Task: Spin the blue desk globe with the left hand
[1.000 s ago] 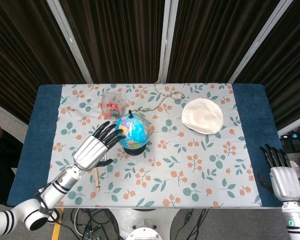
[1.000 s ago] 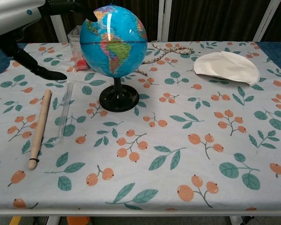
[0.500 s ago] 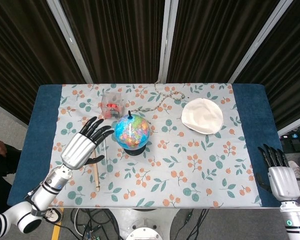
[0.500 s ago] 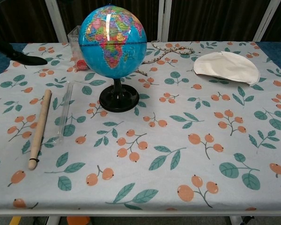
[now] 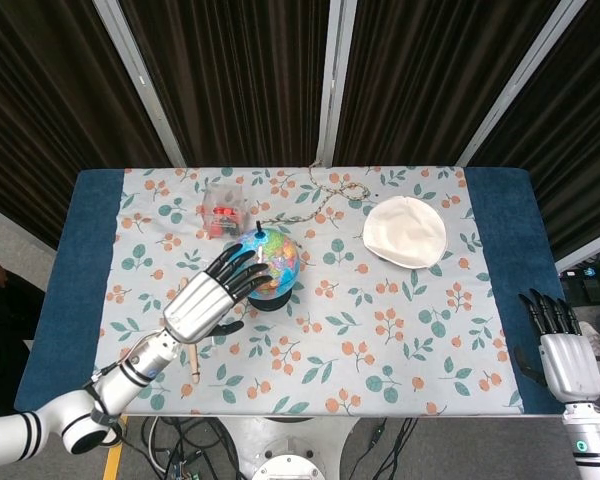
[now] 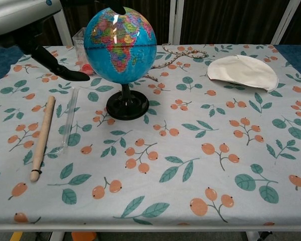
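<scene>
Returned to the globe (image 5: 272,257), left hand (image 5: 212,299), fingers apart, seemingly touching it.

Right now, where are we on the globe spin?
Done: the left hand has reached the blue desk globe, fingers spread over its top and left side. In hand: fingertips look at or on the sphere; contact is unclear. Left: the actual swipe, then pulling clear. The right hand sits idle at the table's edge.
</scene>
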Motion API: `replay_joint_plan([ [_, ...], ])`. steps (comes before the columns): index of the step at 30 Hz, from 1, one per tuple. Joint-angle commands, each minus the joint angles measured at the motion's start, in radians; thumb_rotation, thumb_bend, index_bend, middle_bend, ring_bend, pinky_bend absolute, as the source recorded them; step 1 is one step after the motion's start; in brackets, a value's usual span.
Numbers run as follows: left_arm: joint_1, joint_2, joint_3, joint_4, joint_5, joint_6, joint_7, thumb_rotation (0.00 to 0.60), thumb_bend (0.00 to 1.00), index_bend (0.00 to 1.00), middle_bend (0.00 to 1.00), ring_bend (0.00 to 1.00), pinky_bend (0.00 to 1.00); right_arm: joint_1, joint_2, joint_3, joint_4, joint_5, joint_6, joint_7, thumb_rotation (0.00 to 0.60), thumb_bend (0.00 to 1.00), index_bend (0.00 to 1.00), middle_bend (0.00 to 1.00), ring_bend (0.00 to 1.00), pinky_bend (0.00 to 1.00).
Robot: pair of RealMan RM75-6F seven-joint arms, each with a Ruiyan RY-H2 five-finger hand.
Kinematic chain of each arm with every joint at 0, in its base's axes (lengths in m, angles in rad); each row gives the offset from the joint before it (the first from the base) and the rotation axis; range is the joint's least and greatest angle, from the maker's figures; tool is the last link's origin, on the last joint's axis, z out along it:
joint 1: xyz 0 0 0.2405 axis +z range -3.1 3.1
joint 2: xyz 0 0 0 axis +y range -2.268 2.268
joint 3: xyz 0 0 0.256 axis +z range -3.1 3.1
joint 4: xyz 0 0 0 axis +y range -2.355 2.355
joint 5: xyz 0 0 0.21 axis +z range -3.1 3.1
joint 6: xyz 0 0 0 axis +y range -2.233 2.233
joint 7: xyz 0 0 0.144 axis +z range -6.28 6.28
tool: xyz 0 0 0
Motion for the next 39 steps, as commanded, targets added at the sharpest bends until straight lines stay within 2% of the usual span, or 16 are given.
replay_joint_plan([
  [1, -0.005, -0.007, -0.003, 0.002, -0.006, -0.002, 0.001, 0.600, 0.12, 0.18, 0.14, 0.04, 0.04, 0.001, -0.001, 0.000, 0.001, -0.003, 0.000, 0.001, 0.600, 0.33, 0.00, 0.00, 0.00, 0.00],
  [19, -0.008, -0.007, 0.012, 0.006, -0.040, -0.015, 0.012, 0.600, 0.12, 0.18, 0.14, 0.04, 0.04, 0.005, -0.005, -0.002, 0.001, -0.001, -0.009, -0.002, 0.600, 0.33, 0.00, 0.00, 0.00, 0.00],
  [25, 0.018, 0.023, 0.026, 0.012, -0.041, 0.018, -0.002, 0.600, 0.12, 0.18, 0.18, 0.04, 0.04, 0.004, -0.001, -0.001, -0.006, -0.003, -0.005, -0.006, 0.600, 0.33, 0.00, 0.00, 0.00, 0.00],
  [29, 0.053, 0.057, 0.033, 0.012, -0.065, 0.048, -0.001, 0.600, 0.12, 0.18, 0.28, 0.04, 0.04, 0.003, 0.003, 0.000, -0.015, -0.008, 0.004, -0.015, 0.600, 0.33, 0.00, 0.00, 0.00, 0.00],
  [32, 0.079, 0.082, 0.035, 0.013, -0.079, 0.074, -0.010, 0.600, 0.12, 0.18, 0.32, 0.04, 0.04, 0.004, 0.001, -0.001, -0.017, -0.007, 0.001, -0.020, 0.600, 0.33, 0.00, 0.00, 0.00, 0.00],
  [39, 0.140, 0.127, 0.043, 0.021, -0.079, 0.154, -0.028, 0.600, 0.12, 0.18, 0.30, 0.04, 0.04, 0.006, -0.003, -0.002, -0.017, -0.006, -0.004, -0.026, 0.600, 0.33, 0.00, 0.00, 0.00, 0.00],
])
